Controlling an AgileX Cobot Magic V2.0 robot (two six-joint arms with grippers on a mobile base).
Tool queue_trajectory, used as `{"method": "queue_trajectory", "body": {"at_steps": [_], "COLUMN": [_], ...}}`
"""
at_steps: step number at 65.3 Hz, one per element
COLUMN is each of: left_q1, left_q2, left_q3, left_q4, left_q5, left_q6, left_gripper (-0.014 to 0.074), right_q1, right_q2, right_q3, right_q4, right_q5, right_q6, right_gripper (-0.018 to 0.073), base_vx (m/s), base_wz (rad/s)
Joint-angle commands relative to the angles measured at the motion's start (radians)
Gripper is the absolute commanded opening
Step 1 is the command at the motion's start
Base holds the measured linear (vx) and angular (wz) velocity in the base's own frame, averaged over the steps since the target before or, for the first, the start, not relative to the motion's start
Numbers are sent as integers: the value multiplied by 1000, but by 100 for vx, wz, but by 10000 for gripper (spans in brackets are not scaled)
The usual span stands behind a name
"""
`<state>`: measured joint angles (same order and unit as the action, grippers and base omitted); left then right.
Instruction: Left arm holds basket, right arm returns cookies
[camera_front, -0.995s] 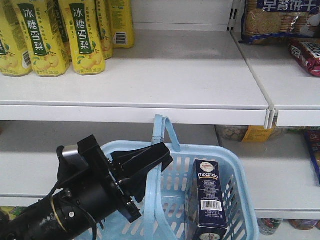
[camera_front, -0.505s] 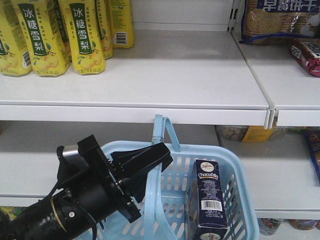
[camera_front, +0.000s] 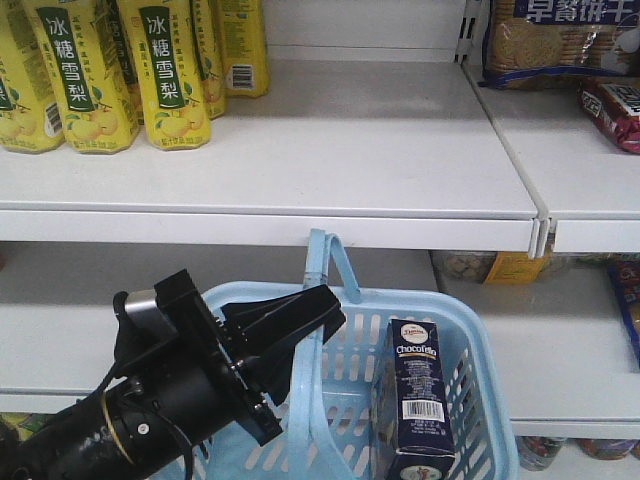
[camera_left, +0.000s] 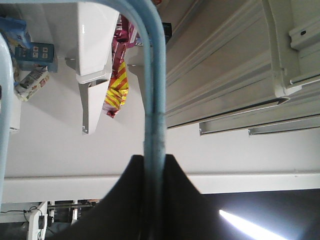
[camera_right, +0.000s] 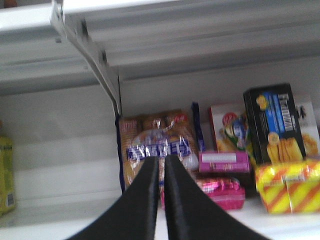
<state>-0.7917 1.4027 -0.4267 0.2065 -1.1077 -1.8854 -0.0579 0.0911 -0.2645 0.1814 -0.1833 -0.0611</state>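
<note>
The light blue basket (camera_front: 478, 345) hangs in front of the lower shelf, its handle (camera_front: 322, 262) raised. My left gripper (camera_front: 330, 305), a flat black wedge, is shut on that handle; in the left wrist view the blue handle (camera_left: 153, 75) runs straight down between the jaws of the gripper (camera_left: 154, 159). The cookies (camera_front: 418, 398), a tall dark navy box, stand upright in the basket's right half. My right gripper (camera_right: 161, 160) shows only in the right wrist view. It is shut with nothing between its fingers and faces a shelf of snacks, away from the cookies.
Yellow drink bottles (camera_front: 100, 70) line the upper shelf's left. A biscuit bag (camera_front: 560, 40) and a red packet (camera_front: 615, 110) sit at the upper right. Ahead of the right gripper are a biscuit bag (camera_right: 157, 145), pink boxes (camera_right: 225, 162), a black box (camera_right: 275, 122) and striped packets (camera_right: 290, 187).
</note>
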Motion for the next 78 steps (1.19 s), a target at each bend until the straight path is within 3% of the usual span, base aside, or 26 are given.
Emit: {"method": "queue_trajectory", "body": {"at_steps": [1, 20, 27, 40, 54, 78], "left_q1": [6, 6, 6, 6, 6, 6], "left_q2": [-31, -31, -31, -31, -31, -31], "left_q3": [-30, -30, -30, -30, -30, -30], "left_q4": [-94, -94, -94, -94, -94, -94], "left_q5": [-265, -265, -265, -265, -265, -265], "left_q6": [7, 7, 7, 7, 7, 7], "left_gripper": [0, 0, 0, 0, 0, 0], "right_q1": [-1, -1, -1, 7, 136, 457], "right_q2": [82, 302, 356, 420, 475, 651], "right_q3": [-116, -418, -497, -570, -607, -709], "right_q4": [-29, -35, -22, -15, -15, -15], "right_q5": [-61, 183, 278, 368, 449, 763], "right_q6": [-9, -9, -9, -9, -9, 55], "right_gripper": [-6, 40, 116, 342, 532, 542], "base_vx": [0, 0, 0, 0, 0, 0], "base_wz": [0, 0, 0, 0, 0, 0]}}
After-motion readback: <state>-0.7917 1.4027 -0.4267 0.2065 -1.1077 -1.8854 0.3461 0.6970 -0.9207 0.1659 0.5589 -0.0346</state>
